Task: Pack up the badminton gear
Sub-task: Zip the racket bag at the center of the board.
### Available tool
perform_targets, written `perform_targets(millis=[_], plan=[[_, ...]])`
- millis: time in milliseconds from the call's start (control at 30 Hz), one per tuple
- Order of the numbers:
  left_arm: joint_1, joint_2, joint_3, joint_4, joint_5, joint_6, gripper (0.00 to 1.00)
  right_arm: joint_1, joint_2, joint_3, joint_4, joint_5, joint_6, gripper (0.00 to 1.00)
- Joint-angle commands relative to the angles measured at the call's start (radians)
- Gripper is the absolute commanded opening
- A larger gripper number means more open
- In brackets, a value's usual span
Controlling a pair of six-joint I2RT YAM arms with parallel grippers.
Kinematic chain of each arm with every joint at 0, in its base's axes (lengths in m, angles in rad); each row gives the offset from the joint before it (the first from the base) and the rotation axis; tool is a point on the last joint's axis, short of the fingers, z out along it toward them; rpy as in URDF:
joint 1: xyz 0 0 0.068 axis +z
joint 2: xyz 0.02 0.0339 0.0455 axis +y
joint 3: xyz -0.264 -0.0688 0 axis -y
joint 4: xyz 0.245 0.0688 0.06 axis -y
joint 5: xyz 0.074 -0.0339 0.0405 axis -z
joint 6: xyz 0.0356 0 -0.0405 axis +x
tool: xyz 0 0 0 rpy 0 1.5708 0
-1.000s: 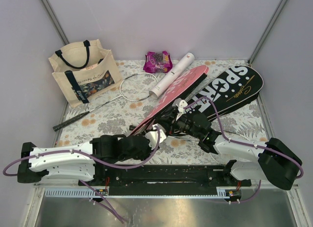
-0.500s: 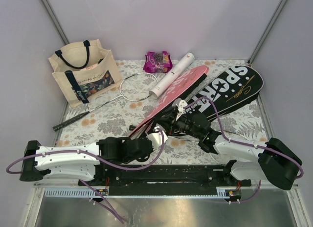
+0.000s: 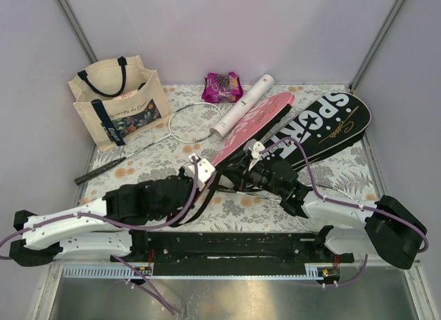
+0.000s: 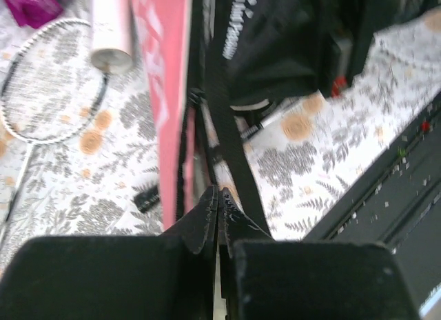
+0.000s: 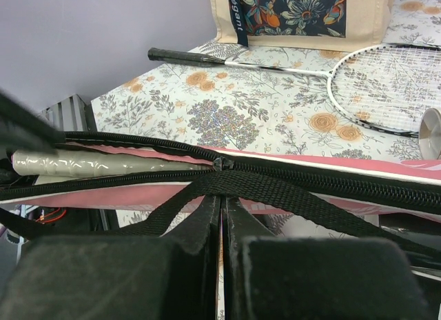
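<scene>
At the table's middle, the left gripper has its black fingers pressed together at the zipped edge of the long pink racket-shaped cover. Whether anything is nipped between them cannot be told. Just at its 3 o'clock in the top view, the right gripper is likewise closed. Its tips meet a black webbing strap under the zip slider, and a grip cannot be confirmed. A pale grey handle shows inside the zip.

Toward 12 o'clock a long white tube lies along the pink cover's left edge. At 2 o'clock lies the black racket-shaped cover, lettered "SPORT" in white. At 11 o'clock lies a white-rimmed racket, its black handle pointing to 8 o'clock. At 10 o'clock stands the cream canvas tote, its navy strap reading "Elegant". The purple-pink packet sits at 12.
</scene>
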Motion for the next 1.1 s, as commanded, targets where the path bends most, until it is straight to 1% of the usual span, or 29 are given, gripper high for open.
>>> perform_targets(millis=[0, 33, 67, 133, 167, 200, 267, 333, 400, 500, 833, 933, 1000, 1067], plan=[[0.051, -0.014, 0.090, -0.012, 0.050, 0.047, 0.00, 0.009, -0.056, 0.011, 0.060, 0.036, 0.014, 0.00], [0.051, -0.010, 0.090, -0.011, 0.081, 0.060, 0.00, 0.009, -0.056, 0.017, 0.054, 0.036, 0.017, 0.00], [0.051, -0.002, 0.089, -0.011, 0.110, 0.058, 0.06, 0.009, -0.053, 0.022, 0.053, 0.034, 0.017, 0.00], [0.044, 0.028, 0.087, -0.009, 0.158, 0.041, 0.29, 0.009, -0.052, 0.033, 0.040, 0.034, 0.020, 0.00], [0.027, 0.051, 0.089, -0.009, 0.159, 0.023, 0.35, 0.009, -0.046, 0.036, 0.037, 0.036, 0.020, 0.00], [0.006, 0.076, 0.090, -0.009, 0.149, 0.009, 0.38, 0.009, -0.042, 0.037, 0.033, 0.040, 0.020, 0.00], [-0.057, 0.123, 0.102, -0.011, 0.087, -0.023, 0.40, 0.009, -0.042, 0.040, 0.031, 0.048, 0.023, 0.00], [-0.143, 0.182, 0.124, -0.041, -0.038, -0.051, 0.40, 0.009, -0.042, 0.042, 0.028, 0.053, 0.028, 0.00], [-0.183, 0.248, 0.145, -0.103, -0.146, -0.080, 0.40, 0.009, -0.041, 0.046, 0.023, 0.056, 0.040, 0.00], [-0.205, 0.312, 0.132, -0.141, -0.218, -0.109, 0.41, 0.009, -0.038, 0.056, 0.016, 0.057, 0.055, 0.00], [-0.206, 0.338, -0.002, -0.109, -0.287, -0.178, 0.43, 0.009, -0.058, 0.056, 0.003, 0.067, 0.075, 0.00], [-0.208, 0.346, -0.017, -0.069, -0.276, -0.164, 0.43, 0.009, -0.058, 0.054, 0.003, 0.073, 0.078, 0.00], [-0.208, 0.354, -0.022, -0.055, -0.273, -0.161, 0.42, 0.009, -0.055, 0.057, 0.005, 0.074, 0.080, 0.00], [-0.206, 0.364, -0.020, -0.055, -0.273, -0.161, 0.39, 0.009, -0.053, 0.060, 0.005, 0.073, 0.083, 0.00]])
